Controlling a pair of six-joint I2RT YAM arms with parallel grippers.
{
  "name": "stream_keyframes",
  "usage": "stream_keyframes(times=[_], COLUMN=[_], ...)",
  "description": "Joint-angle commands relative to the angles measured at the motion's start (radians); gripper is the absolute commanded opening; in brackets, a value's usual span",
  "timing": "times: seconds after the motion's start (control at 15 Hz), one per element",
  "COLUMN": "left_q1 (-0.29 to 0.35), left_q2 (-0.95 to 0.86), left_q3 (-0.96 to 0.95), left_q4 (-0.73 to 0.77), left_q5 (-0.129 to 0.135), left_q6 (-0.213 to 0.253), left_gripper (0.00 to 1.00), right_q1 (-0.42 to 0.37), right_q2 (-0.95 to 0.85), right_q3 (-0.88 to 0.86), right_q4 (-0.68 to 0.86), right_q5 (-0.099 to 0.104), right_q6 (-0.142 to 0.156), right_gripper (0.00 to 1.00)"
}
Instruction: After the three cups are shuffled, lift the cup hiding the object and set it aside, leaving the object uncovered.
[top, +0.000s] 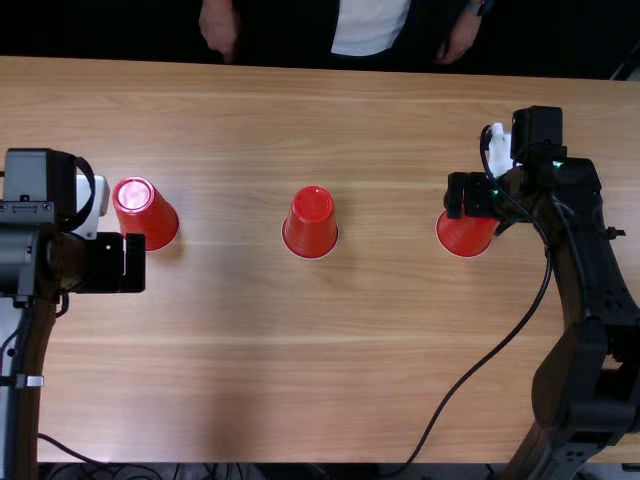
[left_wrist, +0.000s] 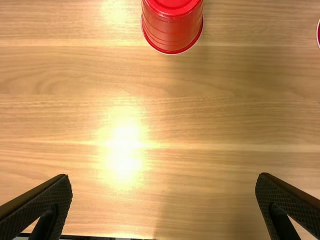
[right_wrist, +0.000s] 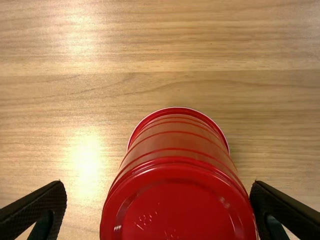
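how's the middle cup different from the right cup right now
The right cup sits between the open fingers of the right gripper, while the middle cup stands free with no gripper around it. From above, the gripper covers part of the right cup, while the middle cup shows whole. Both are red, stand upside down on the table, and look alike in size.

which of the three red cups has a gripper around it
The right cup: the right gripper's open fingers stand on either side of it. The middle cup and the left cup have no fingers around them.
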Motion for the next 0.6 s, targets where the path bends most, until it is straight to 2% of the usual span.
stream_keyframes(times=[0.0, 0.07, 0.33, 0.47, 0.53], left_q1=[0.007, 0.007, 0.008, 0.01, 0.011], left_q2=[0.003, 0.001, 0.001, 0.0, -0.004], left_q3=[-0.015, -0.016, -0.015, -0.016, -0.016], left_q4=[-0.002, -0.002, -0.002, -0.002, -0.002], left_q5=[-0.005, -0.005, -0.005, -0.006, -0.006], left_q6=[-0.001, -0.001, -0.003, -0.003, -0.003], left_gripper=[1.0, 1.0, 1.0, 1.0, 1.0], right_q1=[0.004, 0.006, 0.007, 0.01, 0.01], right_q2=[0.009, 0.02, 0.022, 0.014, 0.003], right_q3=[-0.03, -0.043, -0.069, -0.067, -0.066], right_q4=[0.001, 0.001, -0.001, -0.005, -0.003], right_q5=[0.008, 0.01, 0.008, 0.008, 0.006], right_q6=[-0.005, -0.007, -0.007, -0.007, -0.007], right_gripper=[0.77, 0.61, 0.16, 0.03, 0.02])
